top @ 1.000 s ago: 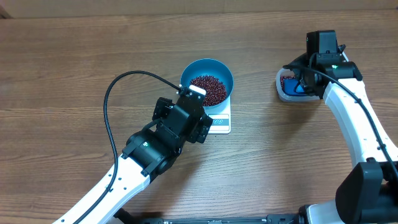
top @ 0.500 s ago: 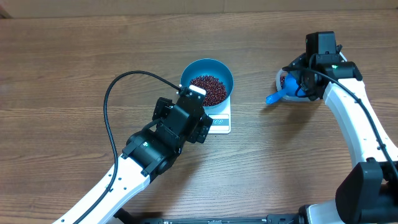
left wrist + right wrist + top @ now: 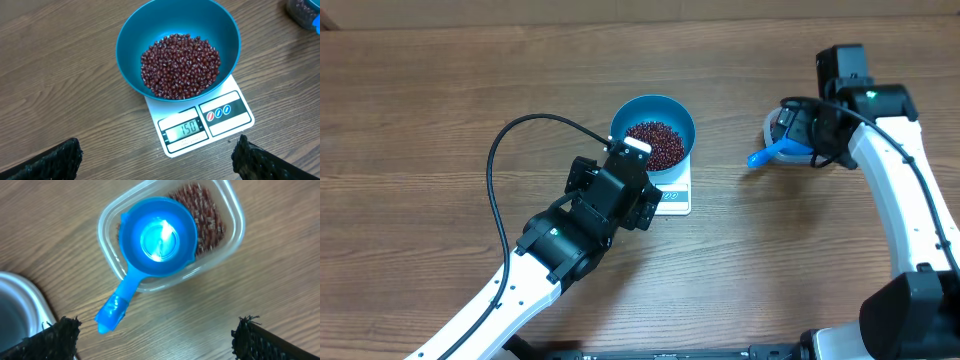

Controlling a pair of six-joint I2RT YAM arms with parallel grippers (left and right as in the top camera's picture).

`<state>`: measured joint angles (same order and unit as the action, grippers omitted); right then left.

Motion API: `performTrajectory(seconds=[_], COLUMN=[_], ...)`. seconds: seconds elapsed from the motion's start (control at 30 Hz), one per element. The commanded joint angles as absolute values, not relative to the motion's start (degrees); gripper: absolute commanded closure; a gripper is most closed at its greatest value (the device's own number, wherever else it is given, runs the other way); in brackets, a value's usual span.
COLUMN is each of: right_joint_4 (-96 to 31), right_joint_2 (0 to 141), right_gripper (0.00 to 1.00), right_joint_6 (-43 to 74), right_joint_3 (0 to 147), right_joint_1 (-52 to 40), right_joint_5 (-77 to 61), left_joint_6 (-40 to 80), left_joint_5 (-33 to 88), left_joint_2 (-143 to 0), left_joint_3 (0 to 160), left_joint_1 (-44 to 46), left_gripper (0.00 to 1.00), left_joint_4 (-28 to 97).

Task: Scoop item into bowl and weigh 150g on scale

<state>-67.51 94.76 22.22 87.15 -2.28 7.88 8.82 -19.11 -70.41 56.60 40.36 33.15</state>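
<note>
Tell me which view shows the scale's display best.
Left wrist view: the scale faces the camera and its display reads 150. Overhead, the scale is small, partly under the bowl and left arm, digits unreadable. The right wrist view misses it, showing the tub and scoop.

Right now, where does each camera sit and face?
Overhead: above the table, facing down; bowl on scale, scoop in tub, left arm, right arm.
Left wrist: on left arm, facing down at bowl and scale; open left end effector shows.
Right wrist: on right arm, facing down at scoop in tub; open right end effector shows.
Shared: overhead and left wrist show the bowl.
</note>
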Motion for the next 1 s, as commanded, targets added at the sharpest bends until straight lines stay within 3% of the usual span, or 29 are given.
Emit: performTrajectory(seconds=[0.0, 0.43, 0.97], right_joint_4=[-71.4, -89.8, -89.6], right_joint_2=[93.4, 93.4, 93.4], right_gripper=[0.00, 0.00, 0.00], right_joint_6=[14.5, 8.4, 8.5], right_joint_3=[93.0, 111.6, 112.2], right_joint_1=[-2.4, -2.4, -2.4], right_joint_5=[7.8, 9.2, 10.2], left_joint_6=[8.8, 8.8, 8.8], left_joint_5=[-19.5, -19.5, -19.5], left_joint_2=[-70.4, -70.4, -70.4], left_joint_3=[57.9, 57.9, 57.9], left_joint_1=[40.1, 40.1, 40.1], left_gripper=[0.00, 0.00, 0.00], left_joint_4=[33.0, 33.0, 33.0])
